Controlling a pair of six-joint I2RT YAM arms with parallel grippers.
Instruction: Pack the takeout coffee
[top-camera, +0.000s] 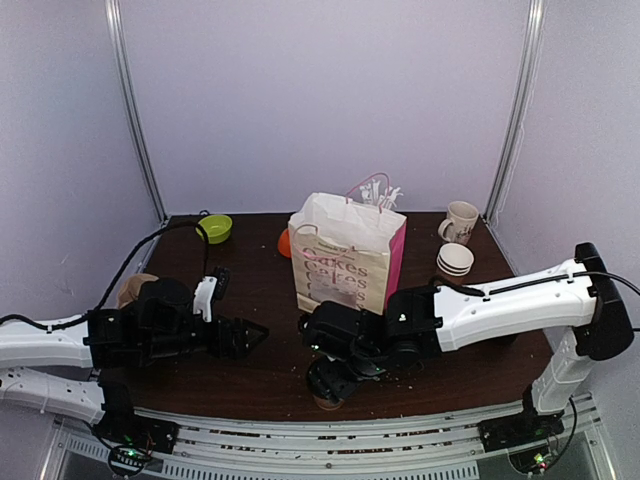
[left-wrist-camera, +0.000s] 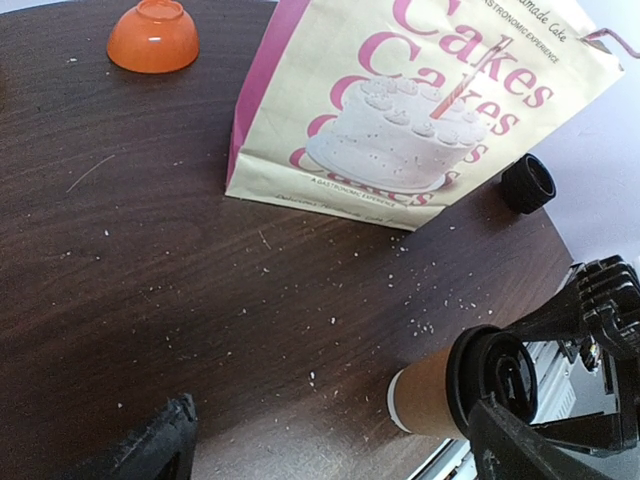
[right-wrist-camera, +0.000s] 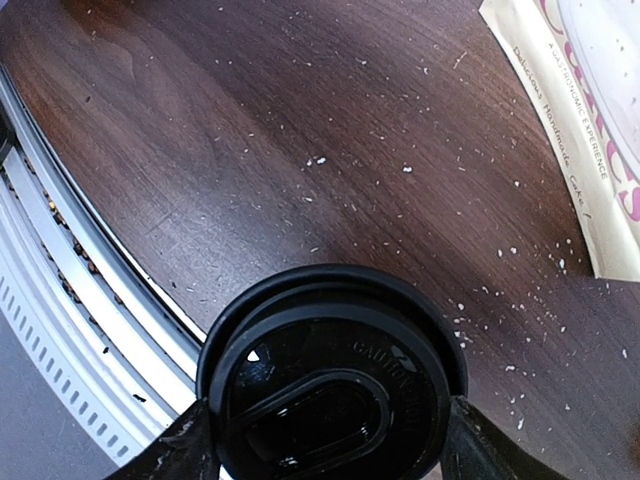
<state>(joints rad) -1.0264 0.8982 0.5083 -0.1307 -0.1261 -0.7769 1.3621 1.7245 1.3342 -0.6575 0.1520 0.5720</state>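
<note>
The takeout coffee (right-wrist-camera: 330, 390), a brown paper cup (left-wrist-camera: 430, 400) with a black lid, stands upright at the table's near edge. In the top view only a sliver of the cup (top-camera: 328, 402) shows under my right gripper (top-camera: 330, 385). My right gripper (right-wrist-camera: 325, 455) comes down over it, with one finger against each side just under the lid's rim. My left gripper (left-wrist-camera: 340, 460) is open and holds nothing. It hovers low to the left of the cup, and in the top view the left gripper (top-camera: 245, 335) points toward it.
A cream and pink "Cakes" paper bag (top-camera: 345, 255) stands open mid-table behind the cup. An orange bowl (left-wrist-camera: 153, 35) sits to the bag's left, a green bowl (top-camera: 215, 228) at the back left. A ceramic mug (top-camera: 460, 222) and stacked white bowls (top-camera: 455, 260) are at the back right, and a small black stack (left-wrist-camera: 528, 183) lies right of the bag.
</note>
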